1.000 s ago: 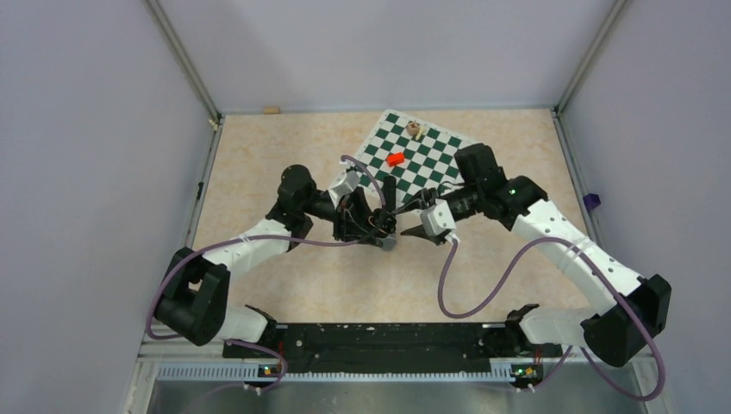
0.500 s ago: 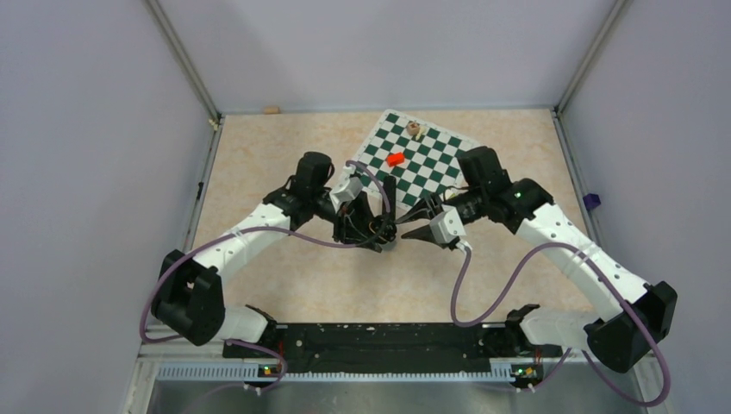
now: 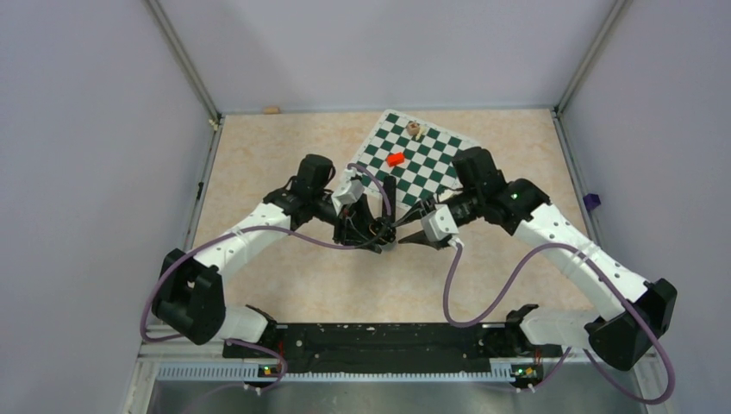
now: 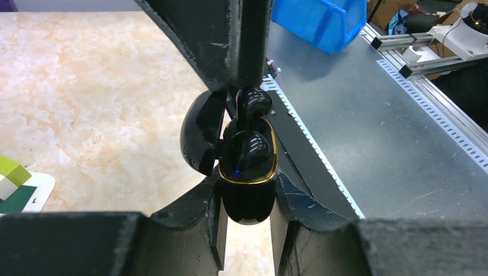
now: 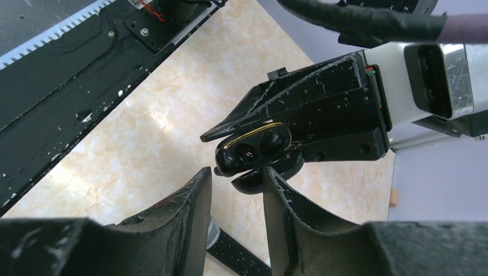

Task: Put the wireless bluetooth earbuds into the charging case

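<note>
Charging case [image 4: 247,192] was glossy black, gold-rimmed, with one blue dot. Earbud [image 4: 254,102] above it was glossy black. Tabletop [image 4: 86,86] was beige, marbled. Bin [image 4: 322,20] at upper right was blue. Mat [image 3: 415,172] showed green-and-white checks; piece [image 3: 396,159] on it was red.

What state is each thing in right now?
charging case: lid open, clamped in the left gripper
first black earbud: seated in the case
second black earbud: at the case's far end, seating unclear
right gripper: fingers apart, holding nothing visible

Top camera looked down from behind, far above the charging case [image 4: 246,198]; both wrist cameras faced it close, from opposite sides.
</note>
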You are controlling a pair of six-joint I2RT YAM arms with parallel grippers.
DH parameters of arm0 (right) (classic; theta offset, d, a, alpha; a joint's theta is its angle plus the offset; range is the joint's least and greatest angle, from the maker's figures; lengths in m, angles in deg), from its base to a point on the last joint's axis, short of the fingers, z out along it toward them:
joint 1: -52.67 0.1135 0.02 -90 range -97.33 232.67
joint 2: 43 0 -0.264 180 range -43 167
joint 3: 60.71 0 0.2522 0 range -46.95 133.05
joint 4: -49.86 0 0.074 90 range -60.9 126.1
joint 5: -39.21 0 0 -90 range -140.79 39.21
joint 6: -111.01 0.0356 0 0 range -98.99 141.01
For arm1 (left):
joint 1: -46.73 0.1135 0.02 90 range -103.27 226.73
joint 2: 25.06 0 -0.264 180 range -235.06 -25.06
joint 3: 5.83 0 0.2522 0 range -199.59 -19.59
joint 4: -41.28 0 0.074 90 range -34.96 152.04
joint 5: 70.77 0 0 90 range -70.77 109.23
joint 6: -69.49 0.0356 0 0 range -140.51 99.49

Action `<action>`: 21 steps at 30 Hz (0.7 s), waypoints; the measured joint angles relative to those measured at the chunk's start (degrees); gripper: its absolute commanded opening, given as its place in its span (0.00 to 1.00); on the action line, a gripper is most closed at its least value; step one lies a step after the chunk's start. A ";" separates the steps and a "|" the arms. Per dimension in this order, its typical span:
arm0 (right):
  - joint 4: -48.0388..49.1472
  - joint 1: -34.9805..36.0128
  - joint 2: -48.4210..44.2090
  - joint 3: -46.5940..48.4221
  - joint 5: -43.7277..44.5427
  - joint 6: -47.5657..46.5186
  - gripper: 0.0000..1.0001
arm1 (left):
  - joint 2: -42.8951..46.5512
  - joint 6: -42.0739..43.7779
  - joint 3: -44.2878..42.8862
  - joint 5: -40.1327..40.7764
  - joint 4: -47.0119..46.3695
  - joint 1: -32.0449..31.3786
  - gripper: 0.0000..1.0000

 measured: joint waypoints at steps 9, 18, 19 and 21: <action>-0.02 1.88 1.03 0.33 1.38 1.03 0.26 | -0.52 0.17 -0.02 0.33 0.00 -0.02 0.00; 1.01 1.99 1.22 0.26 1.66 3.78 0.10 | -0.52 0.50 -0.02 0.37 0.11 0.00 0.00; 1.75 1.99 1.22 0.22 1.79 5.68 0.08 | -0.52 0.59 -0.02 0.42 0.13 0.07 0.00; 3.67 1.99 1.18 -0.13 2.01 9.73 0.06 | -0.52 0.68 -0.02 0.61 0.13 0.15 0.00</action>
